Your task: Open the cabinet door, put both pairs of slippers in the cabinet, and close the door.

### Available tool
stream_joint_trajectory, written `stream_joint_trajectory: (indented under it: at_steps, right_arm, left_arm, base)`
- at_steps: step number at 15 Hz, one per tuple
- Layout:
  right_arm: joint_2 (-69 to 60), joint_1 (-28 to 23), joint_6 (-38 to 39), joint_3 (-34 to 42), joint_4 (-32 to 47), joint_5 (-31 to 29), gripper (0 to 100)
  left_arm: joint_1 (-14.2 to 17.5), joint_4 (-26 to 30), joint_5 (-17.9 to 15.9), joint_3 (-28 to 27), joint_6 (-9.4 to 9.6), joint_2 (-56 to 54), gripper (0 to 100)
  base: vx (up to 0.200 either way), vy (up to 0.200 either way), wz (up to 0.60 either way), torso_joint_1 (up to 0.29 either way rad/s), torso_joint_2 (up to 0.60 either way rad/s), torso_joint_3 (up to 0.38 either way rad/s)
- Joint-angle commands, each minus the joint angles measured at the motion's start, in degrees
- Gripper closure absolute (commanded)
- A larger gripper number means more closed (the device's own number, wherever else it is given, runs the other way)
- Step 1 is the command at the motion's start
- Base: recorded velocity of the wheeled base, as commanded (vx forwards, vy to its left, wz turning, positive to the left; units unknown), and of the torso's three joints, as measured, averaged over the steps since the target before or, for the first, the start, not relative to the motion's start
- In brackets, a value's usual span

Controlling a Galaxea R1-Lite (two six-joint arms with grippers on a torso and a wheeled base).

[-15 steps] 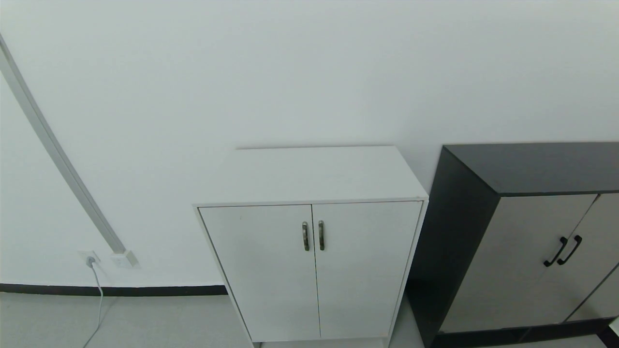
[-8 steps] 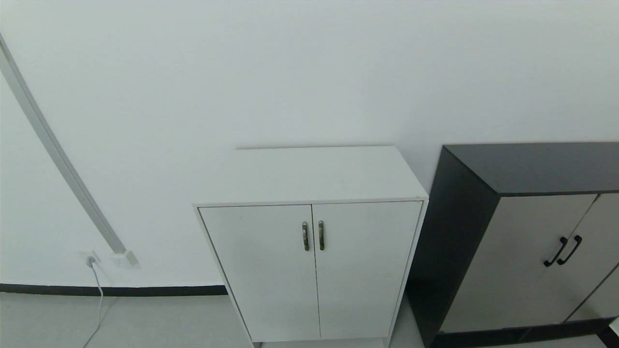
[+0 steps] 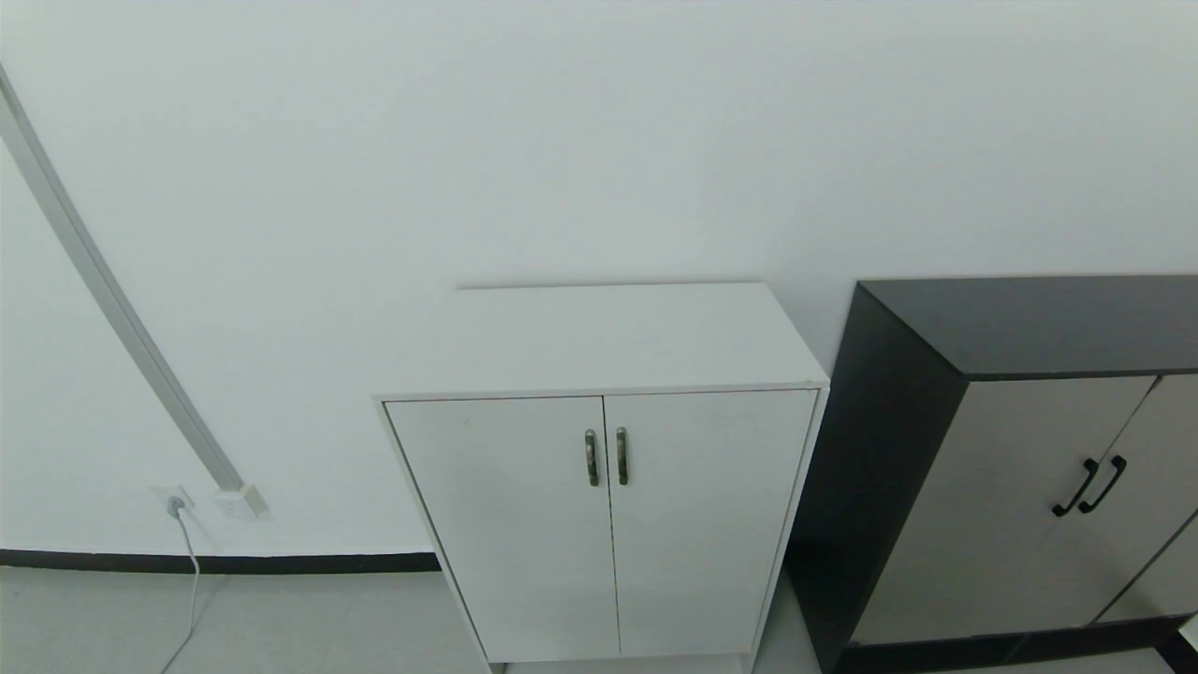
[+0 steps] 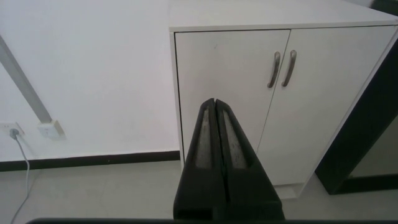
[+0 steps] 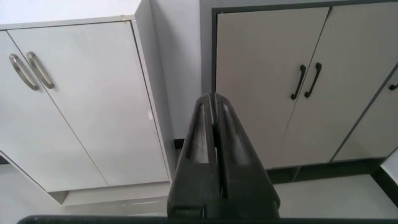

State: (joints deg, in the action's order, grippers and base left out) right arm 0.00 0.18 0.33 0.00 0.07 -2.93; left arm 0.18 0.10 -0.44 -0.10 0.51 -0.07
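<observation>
A white two-door cabinet [image 3: 599,524] stands against the wall with both doors closed and two metal handles [image 3: 606,457] side by side at the middle seam. My left gripper [image 4: 215,106] is shut and empty, held well back from the cabinet's left door [image 4: 230,87]. My right gripper [image 5: 214,99] is also shut and empty, in front of the gap between the white cabinet [image 5: 81,99] and the dark one.
A dark cabinet [image 3: 1011,449] with grey doors and black handles [image 3: 1090,485] stands right beside the white one. A wall socket with a plugged cable [image 3: 178,524] and a slanted wall trunking [image 3: 103,281] sit to the left. Grey floor [image 3: 234,622] lies in front.
</observation>
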Motion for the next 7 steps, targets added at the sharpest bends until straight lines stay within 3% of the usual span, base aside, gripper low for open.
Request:
stream_joint_trajectory:
  at_steps: [1,7]
  right_arm:
    - [0.0,0.0,0.0,0.0,0.1,0.1,100]
    - [0.0,0.0,0.0,0.0,0.1,0.3,100]
  left_arm:
    - [0.0,0.0,0.0,0.0,0.02,0.1,100]
    - [0.0,0.0,0.0,0.0,0.02,0.1,100]
  base:
    - [0.0,0.0,0.0,0.0,0.0,0.0]
    - [0.0,0.0,0.0,0.0,0.0,0.0]
